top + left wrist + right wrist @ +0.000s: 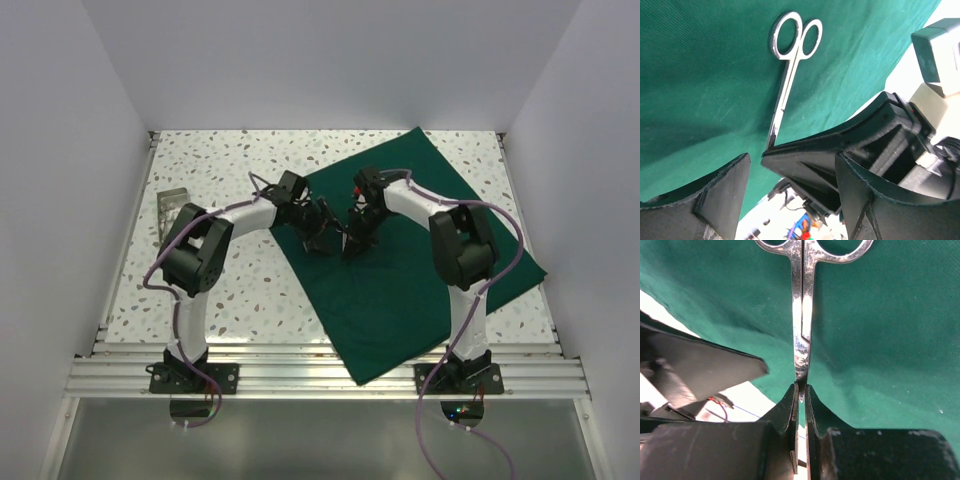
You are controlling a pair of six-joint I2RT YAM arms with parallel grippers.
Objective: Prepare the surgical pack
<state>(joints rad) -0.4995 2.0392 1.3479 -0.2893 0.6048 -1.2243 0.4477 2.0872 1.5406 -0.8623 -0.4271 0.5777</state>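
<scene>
A: Right pincer [800, 391]?
B: Seen clamped on the blade tips of the scissors [802, 330], handles pointed away over the green cloth [420, 290].
A: Left pincer [790, 167]?
B: Noted wide open, nothing held, just beside the right one.
A: Cloth?
B: Spread flat on the worktop [230, 290], right of centre.

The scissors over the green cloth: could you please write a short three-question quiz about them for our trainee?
1. True or false: the left gripper is shut on the scissors.
2. Which part of the scissors does the right gripper grip? A) the finger rings B) the blade tips C) nothing at all
3. Fill in: the fabric under the scissors is a green ____.

Key: 1 false, the left gripper is open. 2 B. 3 cloth.
</scene>
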